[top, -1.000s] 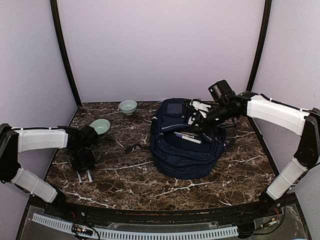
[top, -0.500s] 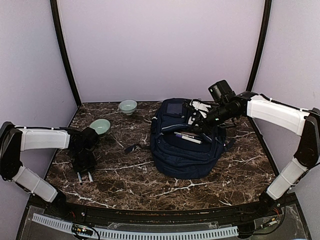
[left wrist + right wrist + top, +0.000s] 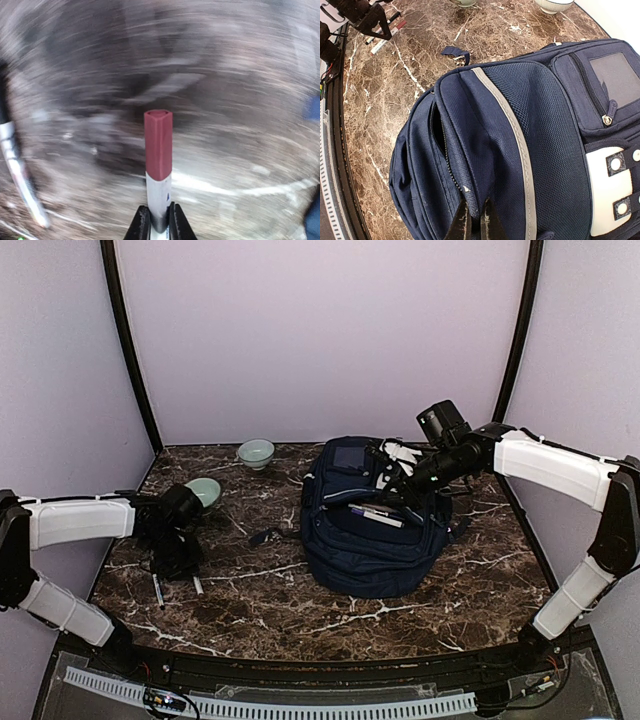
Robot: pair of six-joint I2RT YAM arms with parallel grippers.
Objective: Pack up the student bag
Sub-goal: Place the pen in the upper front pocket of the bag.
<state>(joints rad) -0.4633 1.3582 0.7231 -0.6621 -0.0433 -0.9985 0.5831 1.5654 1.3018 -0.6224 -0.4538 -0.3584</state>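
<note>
Standing here looking at the desk (image 3: 300,612), dark brown marble with white veins. The student bag (image 3: 365,545) is the big navy thing lying right of the middle, toward the far side, with its grey-white patch up. One pocket is unzipped and gaping, and a few pens (image 3: 377,513) show inside the opening. A loose strap end (image 3: 265,536) trails onto the marble on the bag's left.

The right tool (image 3: 475,221) comes in from the right, and its fingers are pinched tight on the fabric edge of the bag beside the zip, right next to the pale stripe.

Over on the left, the left tool (image 3: 159,225) is clamped on a marker (image 3: 158,150) with a white barrel and a dark red cap. The marker sticks straight out ahead of the fingers. That wrist view is badly smeared, but it sits low, close to the desk. A silvery pen (image 3: 17,170) lies on the marble just to its left.

Two pale green bowls sit far left of the bag: one (image 3: 256,452) near the back wall, the other (image 3: 203,491) just beyond the left arm.
</note>
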